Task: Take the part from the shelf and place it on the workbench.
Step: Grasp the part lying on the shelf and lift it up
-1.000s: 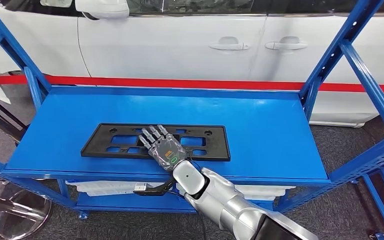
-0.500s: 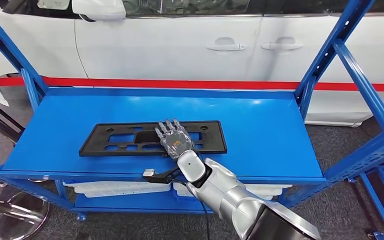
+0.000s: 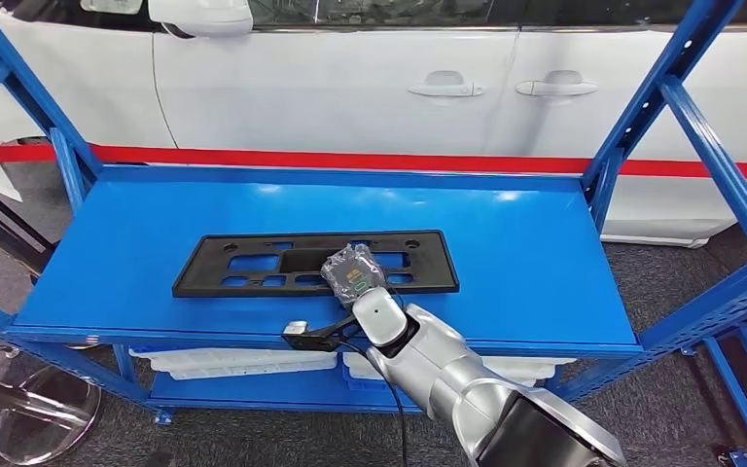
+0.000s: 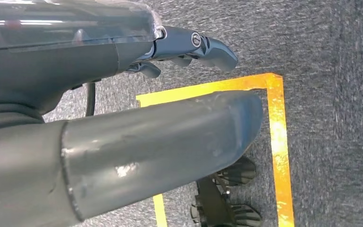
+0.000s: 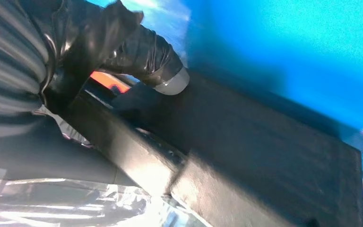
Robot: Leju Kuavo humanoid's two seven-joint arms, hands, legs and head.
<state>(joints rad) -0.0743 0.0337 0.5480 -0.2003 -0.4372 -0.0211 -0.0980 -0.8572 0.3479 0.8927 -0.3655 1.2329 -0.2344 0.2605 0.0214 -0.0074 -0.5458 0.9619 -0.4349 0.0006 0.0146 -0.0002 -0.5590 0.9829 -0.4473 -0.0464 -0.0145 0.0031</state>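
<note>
Part (image 3: 253,263) flat on blue shelf (image 3: 535,263) | right hand (image 3: 350,269) fingers grasping part | left hand (image 4: 123,113) fingers released

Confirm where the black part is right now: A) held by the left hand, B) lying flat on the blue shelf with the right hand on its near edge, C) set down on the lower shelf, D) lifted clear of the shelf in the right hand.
B. In the head view the black part lies flat on the blue shelf, with the right hand curled over its near edge.
</note>
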